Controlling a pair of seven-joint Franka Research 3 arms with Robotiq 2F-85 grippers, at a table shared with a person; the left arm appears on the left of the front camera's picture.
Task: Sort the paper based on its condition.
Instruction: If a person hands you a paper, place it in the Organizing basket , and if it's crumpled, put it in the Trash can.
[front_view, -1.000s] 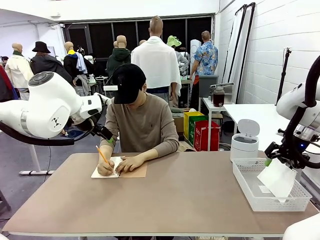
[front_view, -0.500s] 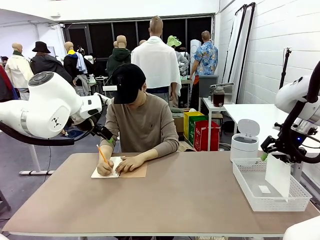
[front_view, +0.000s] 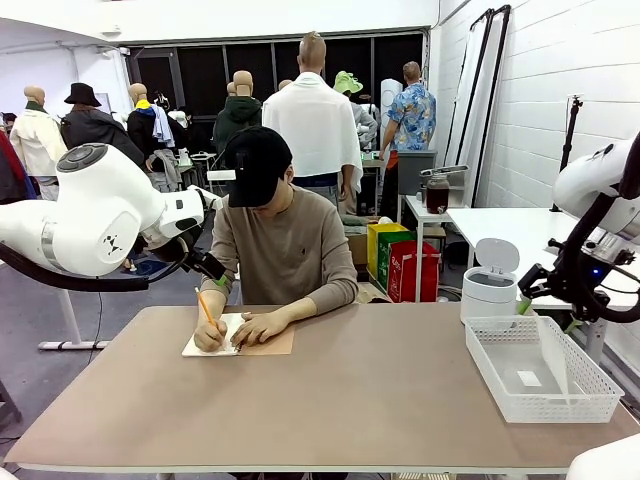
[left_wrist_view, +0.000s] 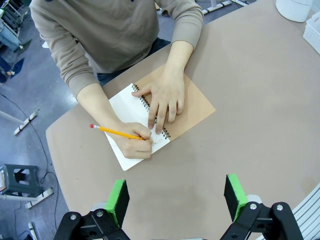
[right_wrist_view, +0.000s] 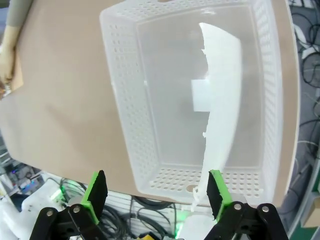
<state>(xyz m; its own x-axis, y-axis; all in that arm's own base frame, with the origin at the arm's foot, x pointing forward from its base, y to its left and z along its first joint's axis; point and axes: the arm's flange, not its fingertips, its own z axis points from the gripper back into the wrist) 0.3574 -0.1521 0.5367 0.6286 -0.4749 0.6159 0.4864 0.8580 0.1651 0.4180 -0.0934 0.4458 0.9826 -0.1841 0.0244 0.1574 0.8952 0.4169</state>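
Observation:
A thin white sheet of paper (right_wrist_view: 222, 95) stands on edge inside the white perforated basket (right_wrist_view: 125, 100), leaning along its right wall. My right gripper (right_wrist_view: 157, 192) hovers open above the basket's near rim, and the sheet's lower corner lies close to its right pad (right_wrist_view: 218, 192). From the front, that paper (front_view: 553, 365) is in the basket (front_view: 500, 385) at the table's right end, below the right gripper (front_view: 548, 312). My left gripper (left_wrist_view: 176, 197) hangs open and holds nothing above the table, near a person writing with a pencil (left_wrist_view: 117, 132) in a spiral notebook (left_wrist_view: 127, 105).
The person sits at the far side, both hands on the notebook (front_view: 215, 345). A white lidded bin (front_view: 490, 285) stands just behind the basket. A small white label (right_wrist_view: 201, 95) lies on the basket floor. The table (front_view: 360, 400) is bare across its middle.
The sheet that hung below my right gripper has dropped down into the basket. The right gripper has lifted slightly. The left arm and the person have hardly moved.

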